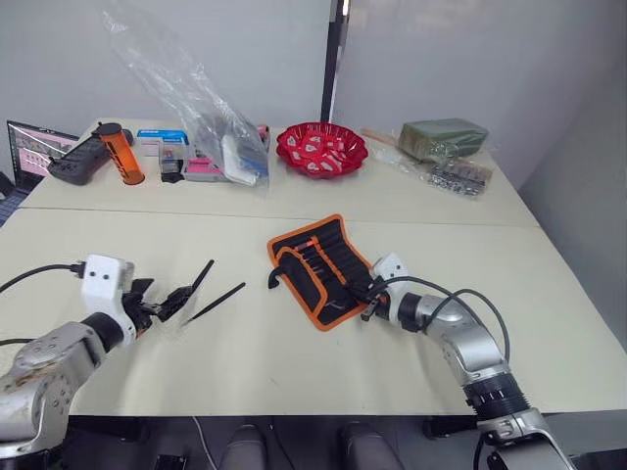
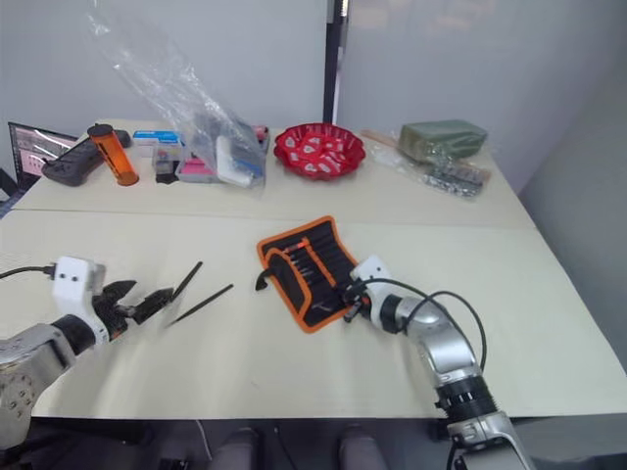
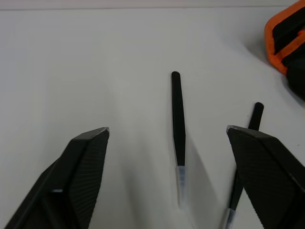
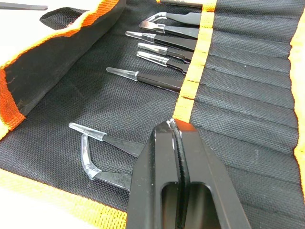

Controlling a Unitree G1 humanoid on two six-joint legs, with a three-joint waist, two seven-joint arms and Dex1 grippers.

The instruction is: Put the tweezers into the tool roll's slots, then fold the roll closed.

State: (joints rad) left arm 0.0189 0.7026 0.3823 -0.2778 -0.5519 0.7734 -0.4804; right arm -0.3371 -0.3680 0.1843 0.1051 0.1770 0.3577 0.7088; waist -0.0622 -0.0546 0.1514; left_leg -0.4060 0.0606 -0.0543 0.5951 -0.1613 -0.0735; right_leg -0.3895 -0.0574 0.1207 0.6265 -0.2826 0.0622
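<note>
Tweezers still loose: two (image 1: 203, 276) (image 1: 217, 302) lie on the table (image 1: 294, 362) at about 9 o'clock from the roll (image 1: 321, 267), well apart from it. The left claw (image 3: 167, 143) hovers over them with its fingers spread wide; in its wrist view one tweezer (image 3: 178, 129) sits between the fingers and the second (image 3: 248, 143) lies just beside, partly under one finger (image 3: 267, 176). That is the first risk: closing from here could catch both, or nudge the second away, because the pair lies so near together. Both are thin and flat on the table, so the finger could also slide over one and pinch nothing.

The right claw (image 4: 175, 138) is closed, its fingers pressed together with nothing between them, its tip resting on or just above the orange trim (image 4: 190, 81) of the slots (image 4: 248, 95), at the roll's 4 o'clock edge. Several tweezers (image 4: 162, 45) already sit in slots, their clear-capped tips sticking out; a bent one (image 4: 95, 157) lies just beside the claw. Dragging the tip across the fabric could pull one out or bunch the roll, which lies open and unpinned.

Folding now would shut two out. The strap (image 1: 274, 279) trails at the roll's 9 o'clock side and may snag an incoming tweezer.
</note>
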